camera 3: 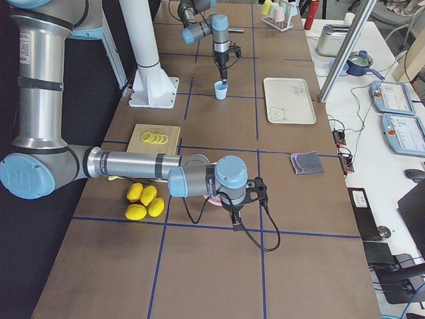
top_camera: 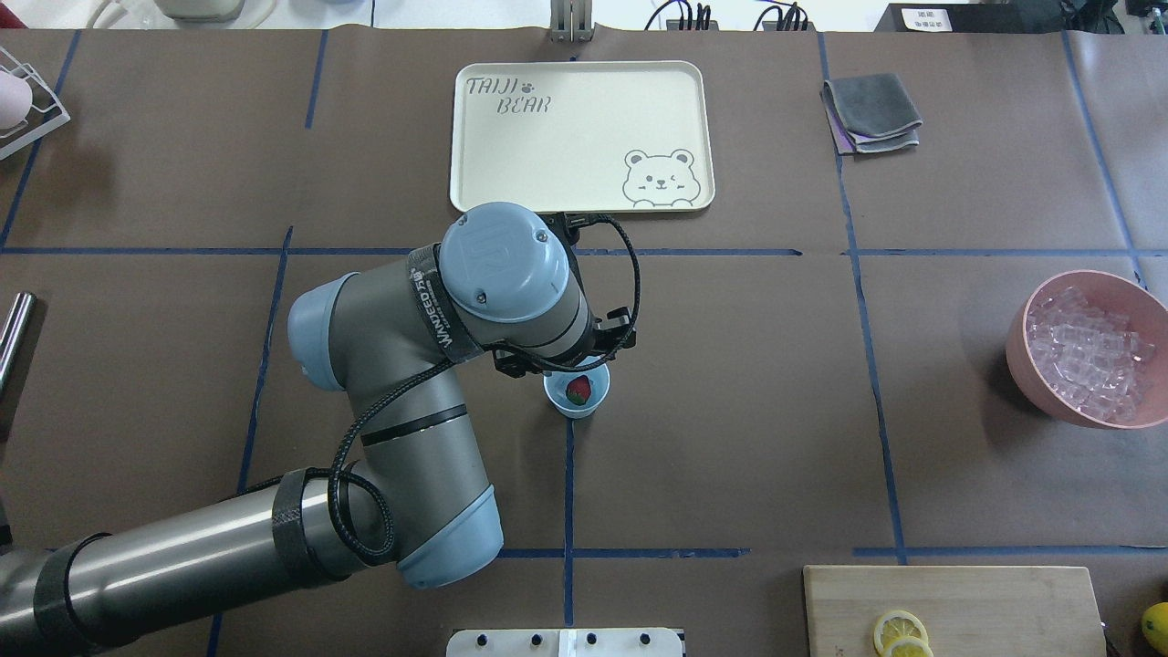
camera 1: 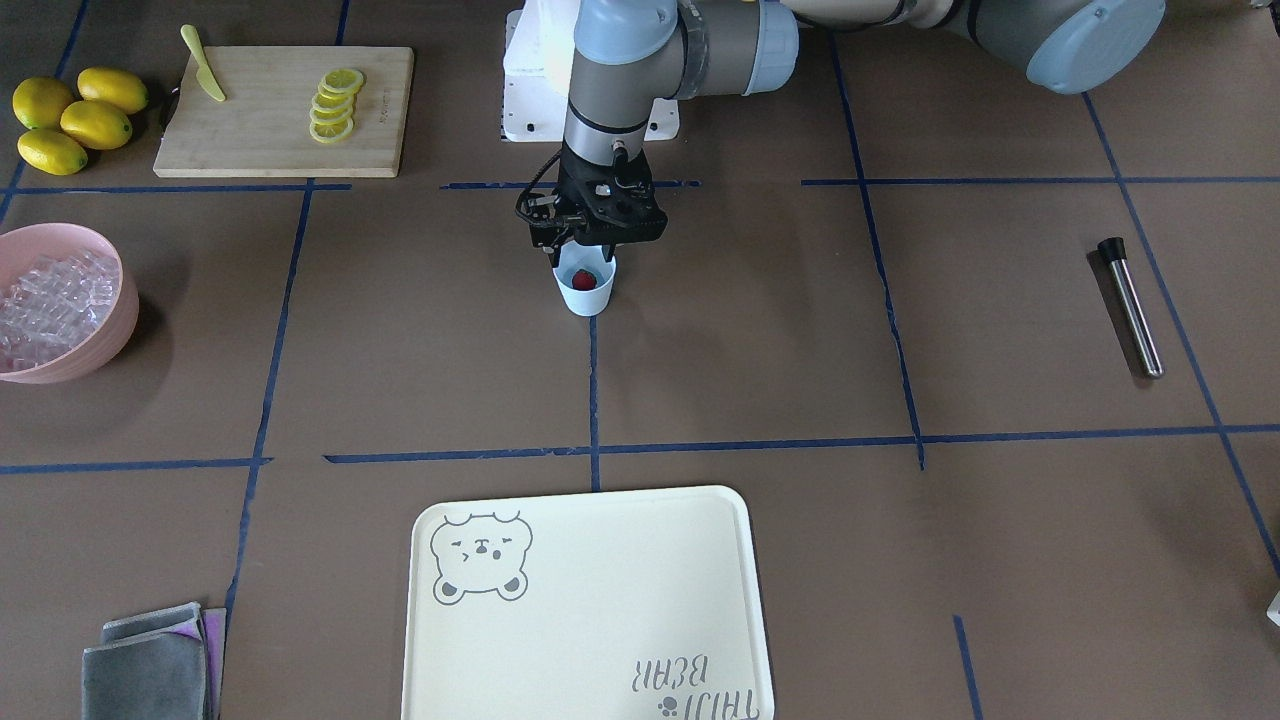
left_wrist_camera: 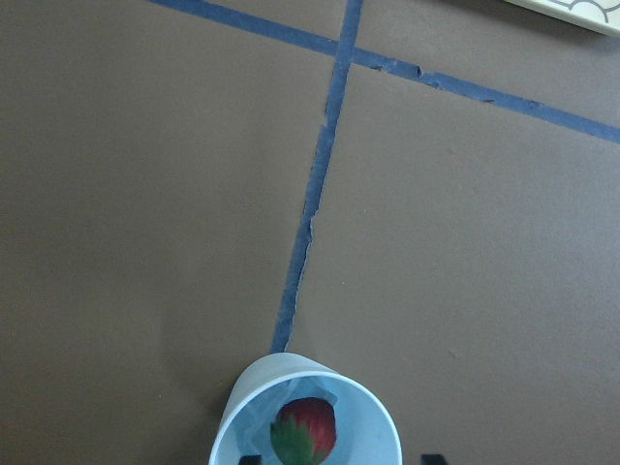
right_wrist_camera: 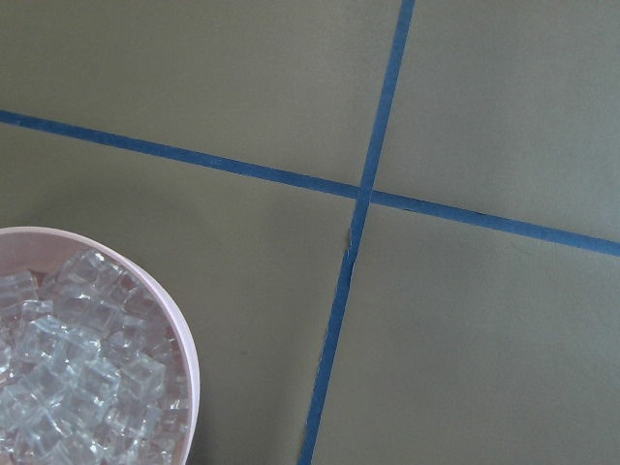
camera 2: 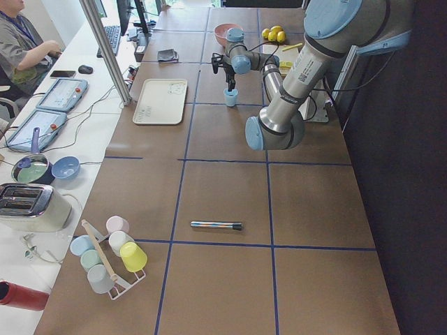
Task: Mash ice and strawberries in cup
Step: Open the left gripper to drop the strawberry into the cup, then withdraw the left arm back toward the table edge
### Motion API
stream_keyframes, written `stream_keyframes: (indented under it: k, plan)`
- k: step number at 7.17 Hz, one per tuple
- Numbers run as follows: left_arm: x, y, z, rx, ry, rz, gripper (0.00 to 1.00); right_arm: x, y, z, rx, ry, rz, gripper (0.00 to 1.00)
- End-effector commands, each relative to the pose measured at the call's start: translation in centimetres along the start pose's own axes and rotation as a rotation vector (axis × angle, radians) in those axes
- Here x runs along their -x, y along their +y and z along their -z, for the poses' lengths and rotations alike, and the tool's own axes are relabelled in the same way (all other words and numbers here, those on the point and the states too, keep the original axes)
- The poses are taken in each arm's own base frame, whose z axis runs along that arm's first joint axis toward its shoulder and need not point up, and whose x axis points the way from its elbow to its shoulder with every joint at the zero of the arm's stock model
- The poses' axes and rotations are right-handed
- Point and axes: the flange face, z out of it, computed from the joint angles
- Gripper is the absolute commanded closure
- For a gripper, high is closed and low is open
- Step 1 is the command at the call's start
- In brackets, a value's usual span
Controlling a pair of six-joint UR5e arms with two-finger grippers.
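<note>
The pale blue cup (camera 1: pixel 586 292) stands at the table's middle on a blue tape line, with the red strawberry (camera 1: pixel 584 279) lying inside it. My left gripper (camera 1: pixel 586 252) hangs just above the cup's rim. In the left wrist view its fingertips (left_wrist_camera: pixel 433 457) stand apart on either side of the cup (left_wrist_camera: pixel 232 426), open, with the strawberry (left_wrist_camera: pixel 304 431) between and below them. The ice (camera 1: pixel 50 300) fills the pink bowl (camera 1: pixel 105 335); it also shows in the right wrist view (right_wrist_camera: pixel 77 378). My right gripper (camera 3: pixel 234 203) hovers by that bowl; I cannot tell whether it is open or shut.
A steel muddler rod (camera 1: pixel 1132 305) lies on my left side. A cream bear tray (camera 1: pixel 590 600) is at the far edge beyond the cup. A cutting board (camera 1: pixel 280 130) with lemon slices, whole lemons (camera 1: pixel 75 115) and grey cloths (camera 1: pixel 150 665) are on my right side.
</note>
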Motion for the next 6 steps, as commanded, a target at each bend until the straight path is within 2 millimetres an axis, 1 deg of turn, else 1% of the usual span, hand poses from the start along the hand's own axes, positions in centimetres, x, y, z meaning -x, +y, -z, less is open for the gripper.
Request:
stream_keyframes:
  k: [1, 2, 3, 4, 5, 6]
  plan:
    - [0.6, -0.5, 0.8, -0.006, 0.010, -0.003, 0.00, 0.0, 0.0, 0.0, -0.001, -0.001, 0.000, 0.01]
    - [1.1, -1.6, 2.2, -0.023, 0.020, 0.004, 0.00, -0.2, 0.2, -0.2, 0.005, -0.002, -0.005, 0.01]
    - [3.8, -2.9, 4.0, -0.044, 0.022, -0.038, 0.00, -0.3, 0.3, -0.3, 0.007, -0.002, -0.003, 0.01]
    - [6.9, -4.3, 6.1, -0.040, -0.026, -0.100, 0.00, -0.2, 0.5, -0.2, 0.005, 0.001, 0.001, 0.01]
    - [9.6, -7.3, 8.5, -0.024, -0.066, -0.136, 0.00, -0.1, 0.5, -0.2, 0.004, 0.001, -0.001, 0.01]
    - [13.6, -9.7, 9.6, -0.018, -0.097, -0.179, 0.00, -0.1, 0.3, -0.1, 0.001, 0.001, 0.001, 0.01]
